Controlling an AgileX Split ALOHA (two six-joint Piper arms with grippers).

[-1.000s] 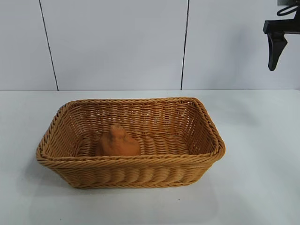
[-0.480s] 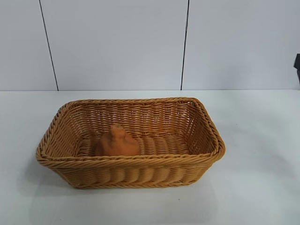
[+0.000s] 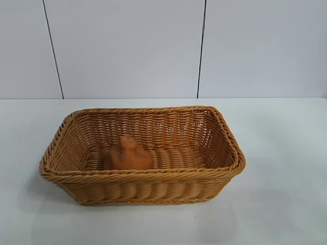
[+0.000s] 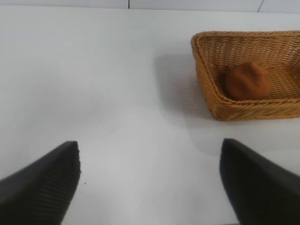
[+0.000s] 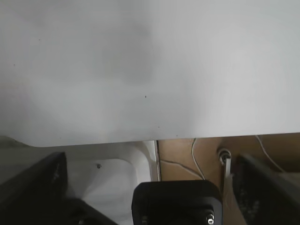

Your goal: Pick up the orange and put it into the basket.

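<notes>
The orange [image 3: 129, 153] sits inside the basket [image 3: 225, 133], on the woven floor toward the basket's left half as seen from the front, close behind the near wall and resting there untouched with its knobby bump pointing up. The basket stands flat on the white bench [image 3: 286, 153], roughly in the middle of it, with a pale panelled wall [image 3: 127, 46] behind. Neither arm shows from the front. From the left wrist camera, the left end effector [image 4: 150, 183] hangs over bare bench well apart from the basket, its two dark fingers [image 4: 42, 187] spread wide with nothing between them; the basket and the orange in it lie farther off in that view. From the right wrist camera, the right end effector [image 5: 150, 187] is over the bench edge, also spread wide and holding nothing, with a brown surface and some thin cables [image 5: 197, 154] visible beyond the edge.
</notes>
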